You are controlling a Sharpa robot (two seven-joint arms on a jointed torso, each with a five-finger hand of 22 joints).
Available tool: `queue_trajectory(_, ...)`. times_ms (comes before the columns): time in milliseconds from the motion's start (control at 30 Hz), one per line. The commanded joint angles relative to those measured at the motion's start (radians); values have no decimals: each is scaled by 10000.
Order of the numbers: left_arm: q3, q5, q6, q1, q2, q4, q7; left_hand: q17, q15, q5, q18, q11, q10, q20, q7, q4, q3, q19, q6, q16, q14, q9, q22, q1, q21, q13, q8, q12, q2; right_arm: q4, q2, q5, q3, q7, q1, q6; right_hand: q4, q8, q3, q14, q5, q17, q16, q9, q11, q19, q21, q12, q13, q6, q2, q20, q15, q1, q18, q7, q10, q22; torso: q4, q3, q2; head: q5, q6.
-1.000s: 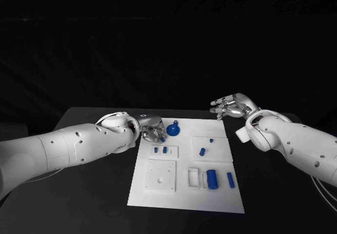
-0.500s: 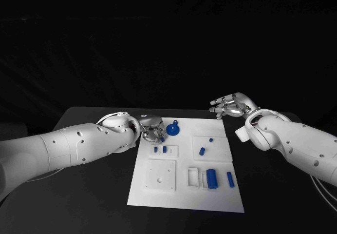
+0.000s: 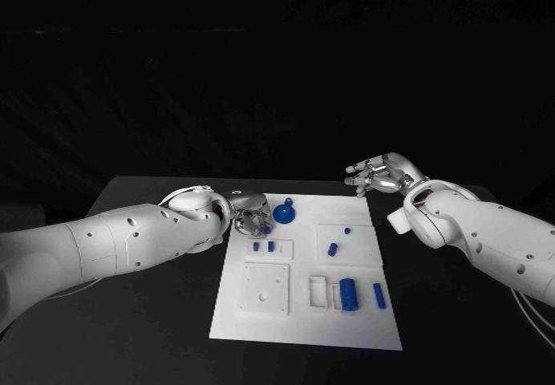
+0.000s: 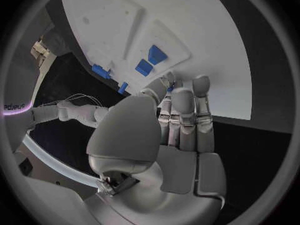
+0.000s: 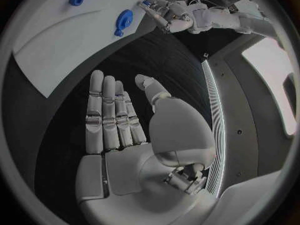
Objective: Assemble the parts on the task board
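My arms are glossy white shells, thick and rounded, dotted with small dark screw holes. My left hand (image 3: 245,210) is silver metal with dark gaps at its segments; my right hand (image 3: 382,175) matches it. Up close, the palm and finger pads are smooth pale grey plates. Thin cables trail off the arm at the lower right of the frame.

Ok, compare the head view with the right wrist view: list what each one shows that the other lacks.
Head view alone: the long blue parts beside the task board's near trays, and two small blue parts at mid board.
Right wrist view alone: the right hand's bare palm, fingers straight and holding nothing.
Both: the white task board, the round blue part and the left hand beside it.
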Motion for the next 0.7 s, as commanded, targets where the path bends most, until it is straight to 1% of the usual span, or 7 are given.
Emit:
queue_trajectory(33, -21, -143, 105, -36, -5, -1, 29, -17, 124, -31, 204, 89, -337, 98, 11, 18, 151, -32, -230, 14, 6, -16, 187, -26, 65, -12, 11, 36, -182, 24, -2, -73, 5, 98, -5, 123, 0, -9, 44, 36, 9, 13, 57, -9, 20, 10, -30, -31, -16, 41, -2, 20, -9, -68, 144, 44, 20, 8, 7, 1, 1, 6, 12)
queue_trajectory(100, -21, -130, 27, -36, -14, -1, 36, -25, 183, -33, 257, 169, -566, 154, 5, 27, 284, -34, -651, 9, -4, -26, 182, -68, 60, -14, 10, 32, -308, 27, -7, -76, 5, 96, -5, 123, 0, -9, 44, 36, 9, 13, 57, -9, 20, 10, -30, -31, -16, 41, -2, 20, -9, -68, 144, 44, 20, 8, 5, -1, -1, 8, 20)
queue_trajectory(167, -22, -116, -33, -36, -26, 0, 38, -33, 228, -37, 309, 230, -751, 208, -141, 43, 407, -50, -1170, 4, -13, -33, 174, -95, 40, -16, 7, 32, -440, 29, -13, -80, 5, 92, -5, 125, 0, -9, 44, 36, 9, 13, 57, -9, 20, 10, -30, -31, -16, 41, -2, 20, -9, -68, 144, 44, 20, 8, 8, -1, -4, 7, 25)
queue_trajectory(300, -22, -102, -96, -36, -43, -1, 30, -51, 276, -52, 399, 287, -910, 289, -206, 145, 576, -51, -1538, 6, -19, -33, 168, -103, -2, -16, 5, 33, -625, 36, -21, -125, 5, 78, -6, 122, -8, -10, 39, 34, 3, 12, 56, -10, 28, 5, -37, -40, -18, 29, -13, 21, -7, -59, 145, 47, 3, 8, 8, 0, -1, 17, 32)
queue_trajectory(400, -22, -97, -136, -35, -53, -3, 21, -60, 299, -61, 422, 324, -1012, 313, -272, 189, 579, -54, -1878, 5, -25, -48, 162, -87, -32, -17, -13, 31, -703, 52, -25, -195, 4, 50, -6, 123, -18, -9, 38, 62, -9, 17, 72, -9, 63, 35, -19, -102, -27, 15, -23, 18, -3, -52, 157, 58, -91, 20, 6, -3, 1, 7, 28)
queue_trajectory(500, -23, -95, -174, -35, -59, -6, 13, -71, 311, -74, 449, 338, -1068, 342, -264, 271, 557, -52, -1929, 14, -33, -46, 161, -32, -80, -17, -8, 31, -743, 73, -30, -258, 4, 30, -6, 122, -27, -6, 56, 126, -13, 40, 123, -8, 85, 98, 33, -188, -26, 15, -40, 14, -11, -66, 189, 64, -136, 59, 3, -8, 1, 10, 28)
queue_trajectory(700, -22, -94, -284, -35, -81, -22, 1, -77, 326, -68, 458, 364, -1122, 342, -261, 300, 543, -33, -2027, 19, -34, -51, 166, 8, -94, -16, -14, 32, -766, 113, -49, -333, 4, 5, -12, 121, -43, -7, 77, 217, -28, 92, 232, -8, 89, 184, 120, -263, -28, 18, -61, -5, -36, -75, 217, 64, -135, 129, 8, -7, -1, 10, 34)
